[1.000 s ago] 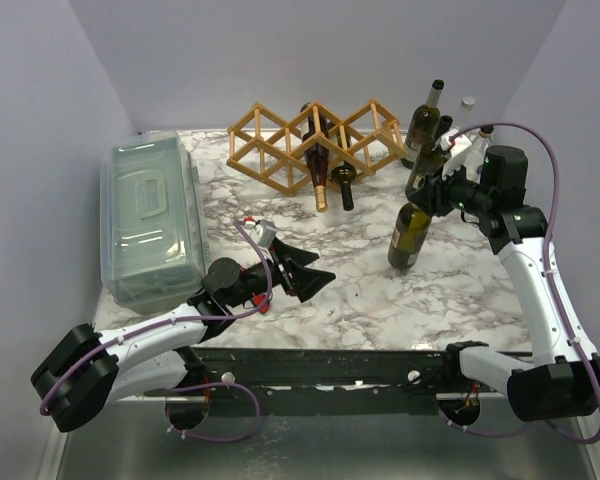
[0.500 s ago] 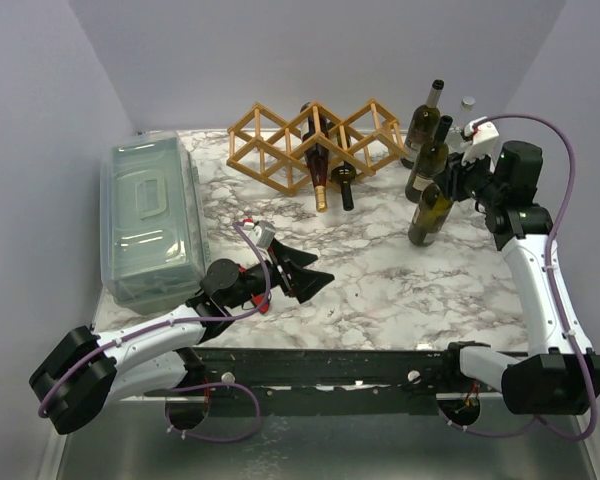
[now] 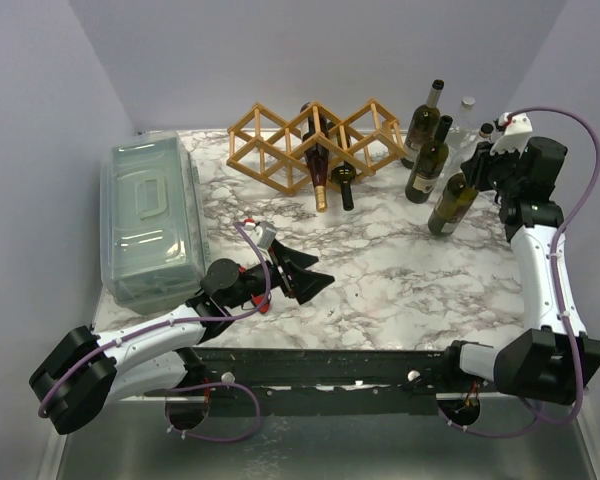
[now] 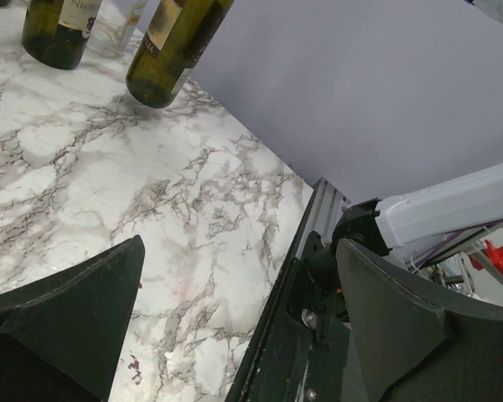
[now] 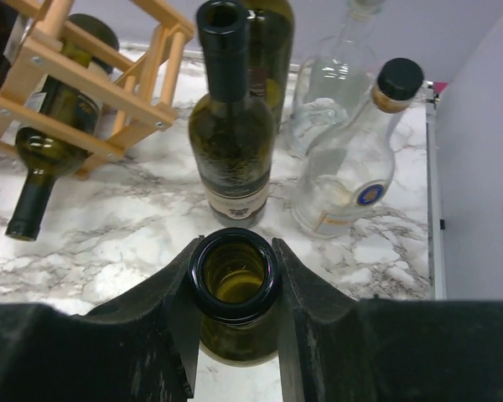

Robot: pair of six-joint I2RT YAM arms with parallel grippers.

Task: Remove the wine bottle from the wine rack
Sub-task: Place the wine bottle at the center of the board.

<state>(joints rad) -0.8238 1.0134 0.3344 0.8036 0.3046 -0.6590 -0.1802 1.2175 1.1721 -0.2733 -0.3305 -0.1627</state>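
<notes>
Right wrist: wine bottle [image 5: 235, 339] clamped in right gripper [image 5: 234, 255].

The left arm [image 3: 150, 335] lies low and stretches from its base toward the middle. The left gripper [image 3: 322, 272] has its fingers [image 4: 75, 310] spread wide apart. The right arm [image 3: 545, 280] reaches far along the right side, and the right gripper [image 3: 472, 180] has its fingers [image 5: 318, 335] pressed on the neck of a tilted wine bottle [image 3: 450, 206].
</notes>
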